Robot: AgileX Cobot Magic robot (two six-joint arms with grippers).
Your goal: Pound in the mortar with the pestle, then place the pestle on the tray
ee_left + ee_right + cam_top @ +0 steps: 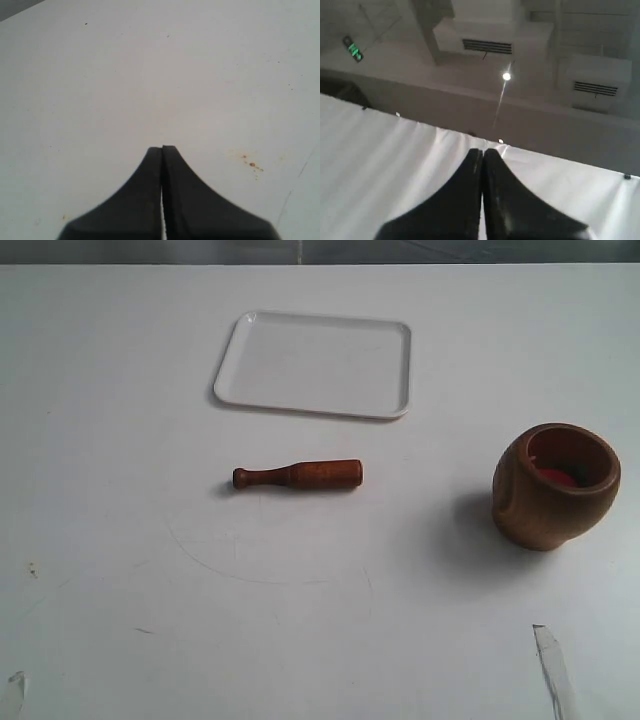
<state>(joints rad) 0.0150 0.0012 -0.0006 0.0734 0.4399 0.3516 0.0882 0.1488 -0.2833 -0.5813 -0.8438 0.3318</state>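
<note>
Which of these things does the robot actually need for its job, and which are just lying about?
For the job: pestle, mortar, tray.
Just there: rusty specks on the table, a pale strip at the exterior view's bottom right.

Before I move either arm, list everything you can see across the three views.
Table: one, white, under everything.
Tray: one, white, far centre of the table.
Pestle: one, reddish-brown, lying flat nearer than the tray, knob toward the exterior view's left.
Mortar: one, brown, right of the pestle, apart from it.
Red thing: one, inside the mortar; cannot tell what.
Pale strips: two, at the near table edge; cannot tell what.
Wall units: two, white, vented, in the right wrist view.
Left end effector: one, black, shut, over the table.
Right end effector: one, black, shut, aimed past the table's edge.
</note>
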